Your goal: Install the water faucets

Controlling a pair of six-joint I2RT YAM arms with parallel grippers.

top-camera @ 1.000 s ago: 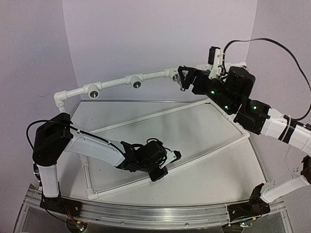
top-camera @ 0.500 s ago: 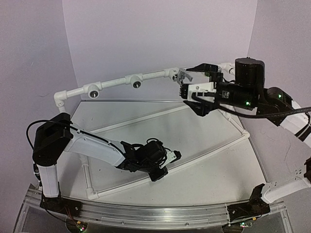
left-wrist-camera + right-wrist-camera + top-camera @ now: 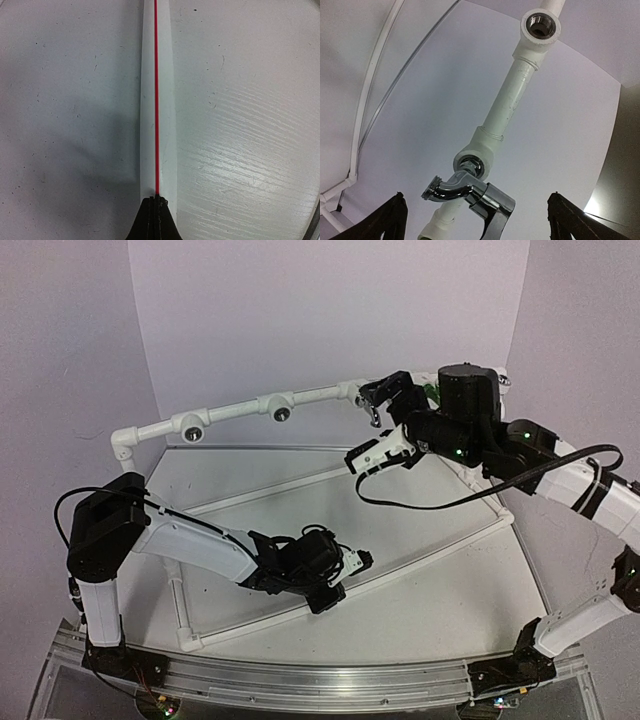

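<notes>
One silver faucet [image 3: 470,192] sits in its socket on the pipe [image 3: 506,102], spout out to the side, and the right gripper [image 3: 475,196] frames it with fingers spread wide, touching nothing! Looks like the screw-in step, between grips. Next it must close squarely on the body and turn. The left gripper [image 3: 155,210] is pinched shut, empty, low over the rail [image 3: 156,100]. Other sockets [image 3: 190,428] stand bare.
</notes>
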